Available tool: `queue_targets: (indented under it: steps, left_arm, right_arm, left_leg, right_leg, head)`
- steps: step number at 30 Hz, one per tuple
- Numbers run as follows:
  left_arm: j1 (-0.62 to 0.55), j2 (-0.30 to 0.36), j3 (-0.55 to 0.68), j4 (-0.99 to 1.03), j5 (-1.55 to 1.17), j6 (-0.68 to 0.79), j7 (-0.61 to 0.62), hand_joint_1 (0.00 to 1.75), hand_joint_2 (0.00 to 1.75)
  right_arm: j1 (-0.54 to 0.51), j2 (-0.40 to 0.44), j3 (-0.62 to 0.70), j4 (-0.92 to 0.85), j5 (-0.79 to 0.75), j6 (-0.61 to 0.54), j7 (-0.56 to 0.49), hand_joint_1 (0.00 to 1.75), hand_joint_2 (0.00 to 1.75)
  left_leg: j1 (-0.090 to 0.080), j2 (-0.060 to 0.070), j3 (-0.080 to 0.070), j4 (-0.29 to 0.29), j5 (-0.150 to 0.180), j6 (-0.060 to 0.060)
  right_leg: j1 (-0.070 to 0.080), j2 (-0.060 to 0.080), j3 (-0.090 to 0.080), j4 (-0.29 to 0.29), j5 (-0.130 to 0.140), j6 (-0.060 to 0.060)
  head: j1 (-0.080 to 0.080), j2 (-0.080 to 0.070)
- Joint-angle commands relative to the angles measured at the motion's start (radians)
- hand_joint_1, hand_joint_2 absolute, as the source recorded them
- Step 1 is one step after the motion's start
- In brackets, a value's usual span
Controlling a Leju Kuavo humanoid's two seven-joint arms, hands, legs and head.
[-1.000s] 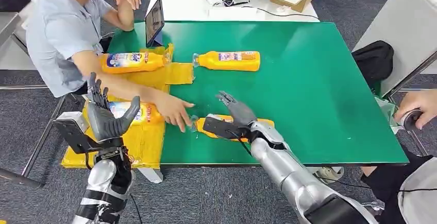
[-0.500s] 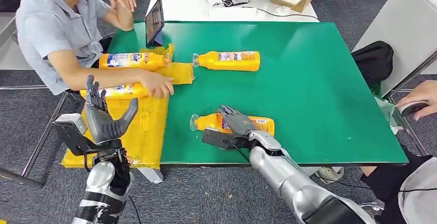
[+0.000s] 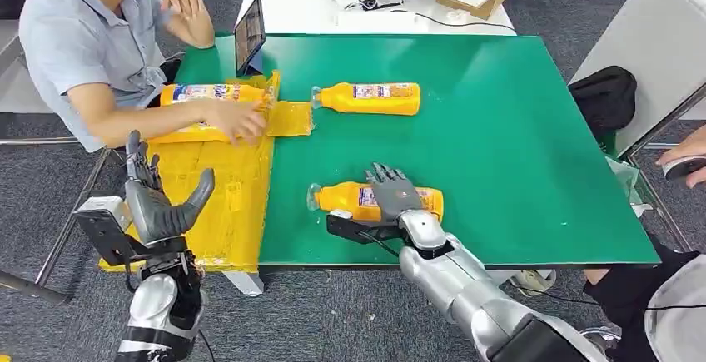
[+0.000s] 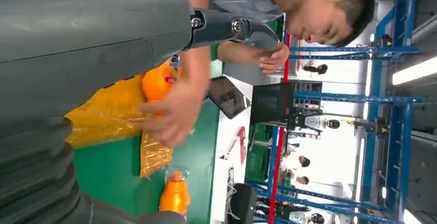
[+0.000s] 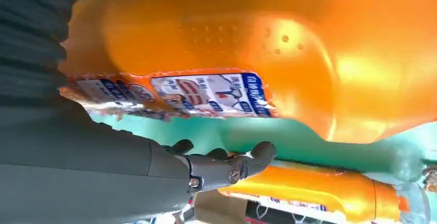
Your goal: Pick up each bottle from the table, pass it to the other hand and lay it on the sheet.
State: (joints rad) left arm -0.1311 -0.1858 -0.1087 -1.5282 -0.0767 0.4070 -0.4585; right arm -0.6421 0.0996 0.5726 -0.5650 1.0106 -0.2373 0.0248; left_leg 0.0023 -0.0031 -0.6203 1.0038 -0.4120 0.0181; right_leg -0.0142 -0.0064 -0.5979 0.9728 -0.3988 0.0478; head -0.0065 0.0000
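Observation:
An orange bottle (image 3: 345, 200) (image 5: 257, 44) lies on its side near the front edge of the green table (image 3: 516, 146). My right hand (image 3: 391, 195) rests on its middle with the fingers spread over the top. The thumb (image 5: 227, 167) stands off the bottle's side. A second bottle (image 3: 370, 97) (image 5: 309, 188) (image 4: 175, 198) lies further back. A third bottle (image 3: 208, 94) lies on the yellow sheet (image 3: 225, 204) (image 4: 103, 116) at the left. My left hand (image 3: 162, 204) is raised over the sheet's front corner, fingers apart and holding nothing.
A person sits at the table's left; their hand (image 3: 237, 119) (image 4: 170, 110) lies on the sheet's far part, on what looks like another orange bottle. A tablet (image 3: 248, 39) stands at the back left. Another person's hand (image 3: 683, 158) shows at the right edge.
My right hand came down from above onto the near bottle. The person's hand drew back from that bottle to the sheet's far part, sliding a bottle along. My left hand sank slightly.

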Motion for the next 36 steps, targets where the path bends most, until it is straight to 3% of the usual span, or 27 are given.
queue_targets:
  steps: [1, 7, 14, 30, 31, 32, 36]
  left_arm:
    - [-0.020, -0.002, 0.038, 0.007, 0.003, -0.009, 0.009, 0.00, 1.75]
    - [-0.011, 0.005, 0.034, 0.004, 0.003, -0.007, 0.009, 0.00, 1.75]
    - [0.012, 0.011, 0.041, -0.021, -0.003, -0.006, 0.008, 0.00, 1.75]
    - [0.012, 0.016, 0.047, -0.008, 0.000, -0.007, 0.008, 0.00, 1.75]
    - [0.010, 0.017, 0.049, -0.004, 0.000, -0.007, 0.008, 0.00, 1.75]
    - [0.007, 0.017, 0.050, 0.003, 0.004, -0.007, 0.009, 0.00, 1.75]
    - [-0.008, 0.025, 0.040, 0.040, 0.028, -0.015, -0.004, 0.00, 1.75]
  right_arm:
    - [-0.045, -0.043, 0.024, 0.006, -0.008, 0.044, -0.012, 0.00, 1.75]
    - [-0.041, -0.072, 0.028, 0.074, -0.001, 0.135, 0.011, 0.00, 1.75]
    - [0.009, -0.122, 0.014, 0.034, 0.001, 0.119, 0.020, 0.00, 1.75]
    - [0.019, -0.135, -0.005, 0.039, -0.011, 0.156, -0.002, 0.00, 1.75]
    - [0.018, -0.134, -0.007, 0.042, -0.016, 0.159, -0.008, 0.52, 1.75]
    - [0.016, -0.133, -0.015, 0.047, -0.033, 0.168, -0.030, 1.71, 1.75]
    - [0.019, -0.140, -0.040, 0.081, -0.127, 0.241, -0.127, 1.75, 1.75]
  left_leg:
    - [0.000, 0.000, 0.002, 0.001, -0.001, -0.001]
    - [0.000, -0.001, 0.002, 0.000, -0.001, -0.001]
    - [0.000, -0.002, 0.004, -0.001, -0.001, -0.001]
    - [0.000, -0.002, 0.009, -0.001, 0.000, 0.000]
    - [0.000, -0.002, 0.009, -0.001, 0.000, 0.000]
    - [0.001, -0.002, 0.010, -0.001, -0.001, -0.001]
    - [0.000, -0.002, 0.010, -0.001, 0.000, 0.000]
  right_leg:
    - [0.000, 0.000, 0.002, 0.001, -0.001, -0.001]
    - [0.000, -0.001, 0.003, 0.000, -0.001, -0.001]
    - [0.000, -0.002, 0.005, -0.002, -0.001, -0.001]
    - [0.000, -0.002, 0.010, -0.002, -0.001, -0.002]
    - [0.000, -0.001, 0.009, -0.002, -0.001, -0.001]
    - [0.001, -0.002, 0.011, -0.002, -0.001, -0.002]
    - [0.000, -0.002, 0.010, -0.002, -0.001, -0.002]
  head:
    - [0.000, 0.000]
    - [0.000, 0.000]
    - [0.000, 0.000]
    - [0.000, 0.000]
    - [0.000, 0.000]
    - [0.000, 0.000]
    - [0.000, 0.000]
